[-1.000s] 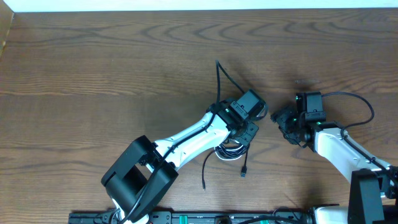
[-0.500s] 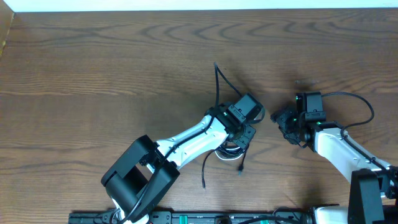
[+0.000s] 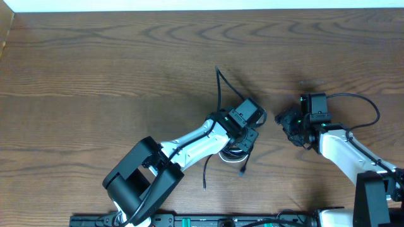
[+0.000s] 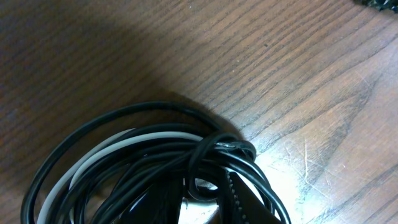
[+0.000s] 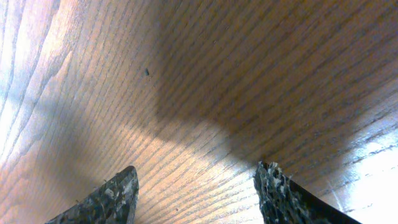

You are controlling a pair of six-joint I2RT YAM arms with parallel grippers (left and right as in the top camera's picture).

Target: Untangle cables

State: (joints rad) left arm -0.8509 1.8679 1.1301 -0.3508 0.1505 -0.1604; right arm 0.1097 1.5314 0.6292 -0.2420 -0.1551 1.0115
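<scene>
- The left fingers [image 4: 245, 199] are right in the bundle. They look clenched on a few strands of the black cable [image 4: 124, 115], with a small loop of it caught between the two tips (their undersides are out of view, so I judge the grip from how the strands sit).
- The black cable is coiled into rough rings just ahead of those fingertips. The white cable [image 4: 106, 152] is threaded inside the same rings and follows their curve rather than crossing them.
- A tight knot [image 4: 217, 146] sits just beyond the left fingertips, where several black strands pinch together. It seems to be the spot that holds the whole coil shut.
- From above, one free tail of the black cable [image 3: 221, 88], and a plug end [image 3: 243, 171], trail back on the near side (so the loose lengths lie toward the near edge, not sideways).
- Between the two arms there is only a narrow strip of bare wood, with no cable on it.
- The right fingers [image 5: 280, 193] are spread wide and hold nothing, with only wood grain between them. The bundle lies off to their left, near but not touching.
- The left arm is plainly the nearer one, being already in the coil. My guess is that the coming move depends on the right fingers crossing leftward to take a strand or a tail, so the two arms can pull the rings apart.
</scene>
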